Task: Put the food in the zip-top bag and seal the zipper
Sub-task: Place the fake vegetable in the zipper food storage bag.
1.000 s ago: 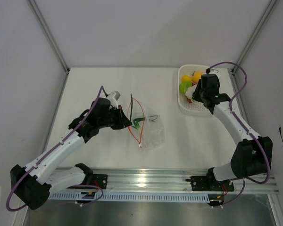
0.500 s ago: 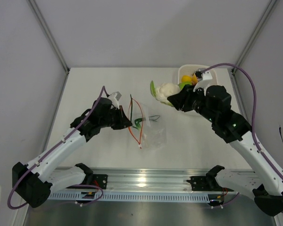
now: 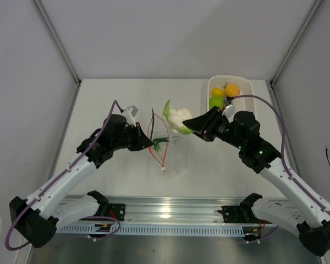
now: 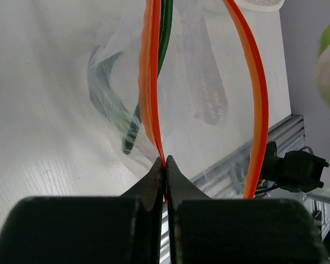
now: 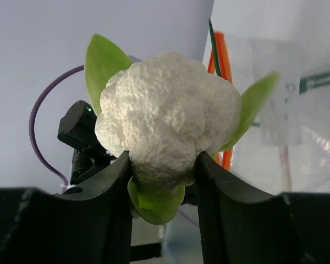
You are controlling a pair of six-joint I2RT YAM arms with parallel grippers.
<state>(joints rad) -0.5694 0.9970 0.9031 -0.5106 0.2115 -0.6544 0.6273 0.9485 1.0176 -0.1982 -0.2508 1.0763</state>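
Observation:
The zip-top bag (image 3: 176, 158) lies mid-table, clear and crinkly, with green stalks (image 3: 161, 143) inside. My left gripper (image 3: 149, 144) is shut on one side of the red-orange zipper (image 3: 152, 127), lifting the mouth so that both strips bow apart (image 4: 150, 82). My right gripper (image 3: 190, 126) is shut on a pale cauliflower piece (image 3: 177, 119) with green leaves, held in the air just right of the bag's mouth. In the right wrist view the cauliflower (image 5: 165, 118) sits wedged between both fingers, with the zipper (image 5: 223, 60) behind it. A green apple (image 3: 216, 102) and orange-yellow fruits (image 3: 231, 89) lie in the basket.
A white perforated basket (image 3: 248, 88) stands at the back right corner of the white table. Grey walls close in the table on three sides, and an aluminium rail (image 3: 170, 209) runs along the near edge.
My right arm has lifted the cauliflower out of the basket and carried it left to the bag's mouth. The left gripper has kept its hold on the zipper and shifted slightly.

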